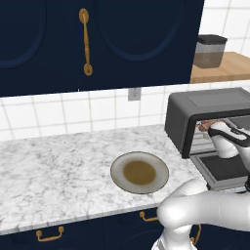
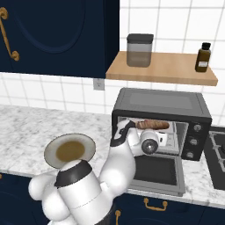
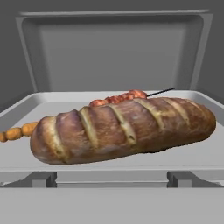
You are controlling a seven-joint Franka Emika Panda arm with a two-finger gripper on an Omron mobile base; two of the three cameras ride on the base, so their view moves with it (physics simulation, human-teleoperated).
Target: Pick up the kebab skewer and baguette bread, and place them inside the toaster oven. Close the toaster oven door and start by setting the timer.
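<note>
The toaster oven (image 1: 210, 105) (image 2: 162, 101) stands on the counter with its door (image 1: 222, 168) (image 2: 156, 171) folded down flat in front. Inside, on the light tray (image 3: 109, 164), lies the baguette bread (image 3: 122, 127) (image 2: 153, 124), a golden-brown scored loaf lying across the view. The kebab skewer (image 3: 118, 98) rests just behind it, its red chunks showing over the loaf and orange ones sticking out at the left. My gripper (image 1: 215, 129) (image 2: 161, 137) hovers at the oven mouth over the open door, open, holding nothing, a short way from the loaf.
An empty round plate (image 1: 117, 166) (image 2: 50, 149) with a brown centre sits on the marble counter left of the oven. A wooden shelf (image 2: 176, 72) above carries a grey jar (image 1: 210, 51) (image 2: 139, 50) and a brown bottle (image 2: 202, 57). A stovetop (image 2: 217, 154) lies to the right.
</note>
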